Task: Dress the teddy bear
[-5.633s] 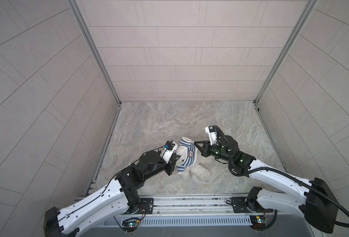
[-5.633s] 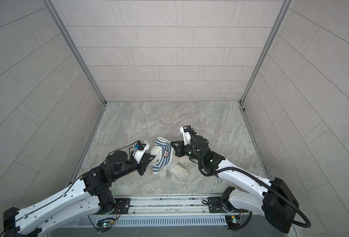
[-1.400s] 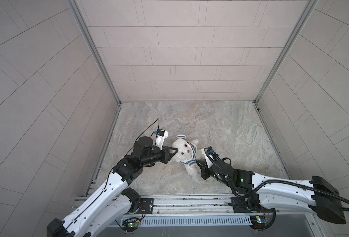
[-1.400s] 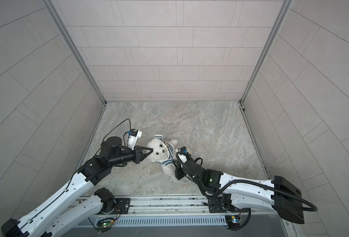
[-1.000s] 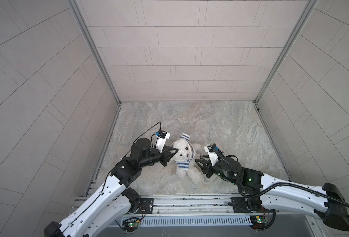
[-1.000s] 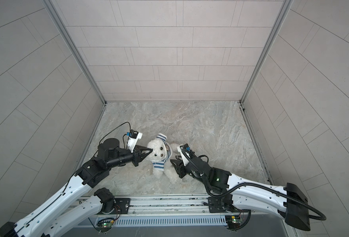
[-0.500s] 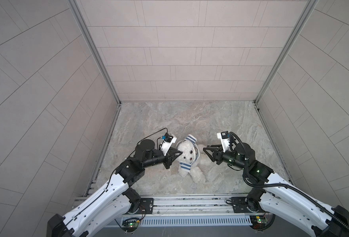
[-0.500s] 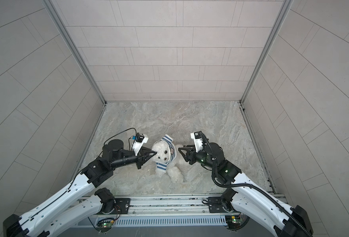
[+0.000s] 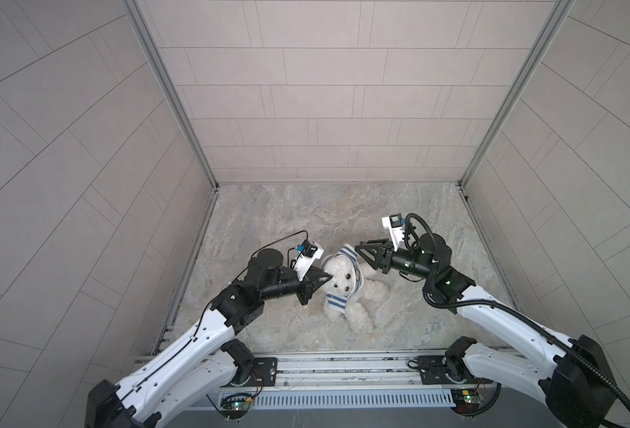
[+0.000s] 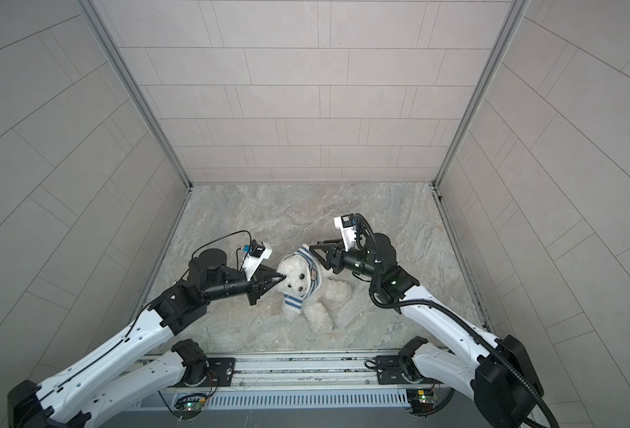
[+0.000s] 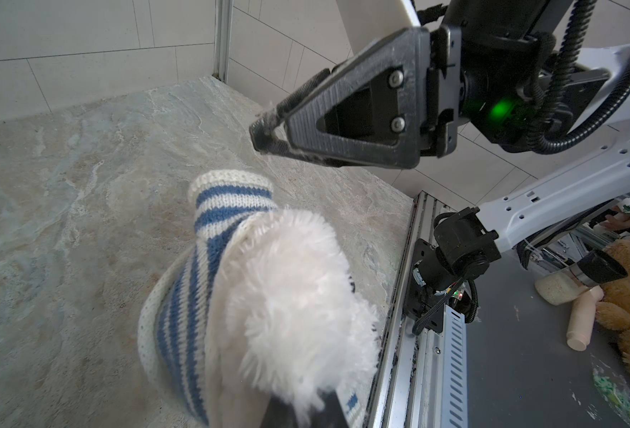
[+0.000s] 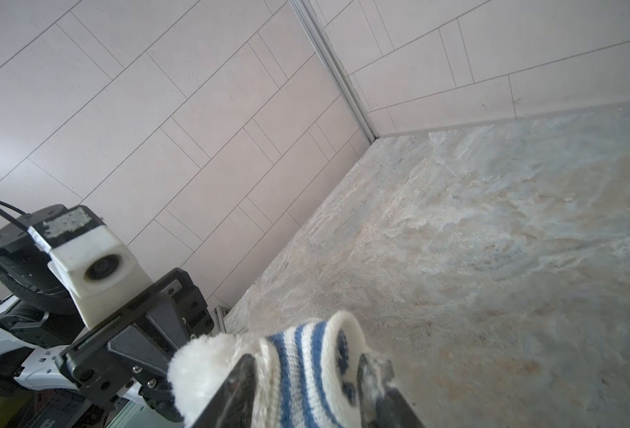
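The teddy bear [image 9: 344, 278] is seen in both top views toward 6 o'clock from the middle of the marble-patterned tabletop [image 9: 306, 211], with its face turned up and its legs stretched toward 5 o'clock. A blue-and-white striped knitted shirt [image 9: 358, 285] is bunched around its head like a hood. One sleeve [image 9: 347, 254] stands up at 12 o'clock of the head and the other hangs at 6 o'clock. Whether a paw has been passed through either sleeve cannot be told. The left gripper [image 9: 324, 277] is set at 9 o'clock of the head, and its jaws are clenched on the white fur at the side of the head, as is shown in the left wrist view, where fluff is pinched between them. The right gripper [image 9: 359, 246] is placed at 1 o'clock of the head, just beside the raised sleeve [image 12: 306, 370]. Its jaws are parted and nothing is grasped by them. In the left wrist view a gap of air is seen between its tips and the cuff [image 11: 231, 185]. The task is judged to be partly done: the neck opening has been brought over the head, but the torso and legs are bare. The shirt is left to be drawn down over the body, probably by the raised sleeve being taken first, and the arms are to be checked in their sleeves.
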`<action>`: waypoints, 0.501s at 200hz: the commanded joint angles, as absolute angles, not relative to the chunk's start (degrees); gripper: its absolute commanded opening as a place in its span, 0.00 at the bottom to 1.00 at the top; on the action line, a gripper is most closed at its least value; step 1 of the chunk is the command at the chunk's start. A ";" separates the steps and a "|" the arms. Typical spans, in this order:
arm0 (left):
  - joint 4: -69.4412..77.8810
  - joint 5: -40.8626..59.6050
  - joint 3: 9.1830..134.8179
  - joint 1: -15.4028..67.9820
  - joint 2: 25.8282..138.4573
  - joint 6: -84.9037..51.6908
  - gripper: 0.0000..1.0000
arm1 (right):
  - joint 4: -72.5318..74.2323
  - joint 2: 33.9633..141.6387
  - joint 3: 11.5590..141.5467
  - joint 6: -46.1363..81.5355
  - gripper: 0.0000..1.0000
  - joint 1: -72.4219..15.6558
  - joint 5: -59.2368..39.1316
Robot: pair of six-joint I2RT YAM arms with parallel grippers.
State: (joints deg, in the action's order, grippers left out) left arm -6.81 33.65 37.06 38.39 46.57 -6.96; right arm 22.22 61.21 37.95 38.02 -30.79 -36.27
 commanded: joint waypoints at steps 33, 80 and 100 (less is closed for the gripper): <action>-4.52 34.73 38.98 38.76 46.99 -6.02 0.00 | 25.38 65.87 40.25 39.95 0.44 -30.83 -38.90; -4.37 34.46 38.94 38.76 46.91 -6.11 0.00 | 24.10 67.72 40.64 39.25 0.43 -31.42 -37.83; -4.31 34.30 38.96 38.76 46.76 -6.29 0.00 | 23.67 68.55 40.78 39.20 0.41 -31.55 -37.92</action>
State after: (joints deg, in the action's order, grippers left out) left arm -6.70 33.63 37.08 38.39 47.29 -6.94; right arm 23.73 67.83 39.42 39.09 -31.14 -37.89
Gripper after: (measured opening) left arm 0.086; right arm 0.421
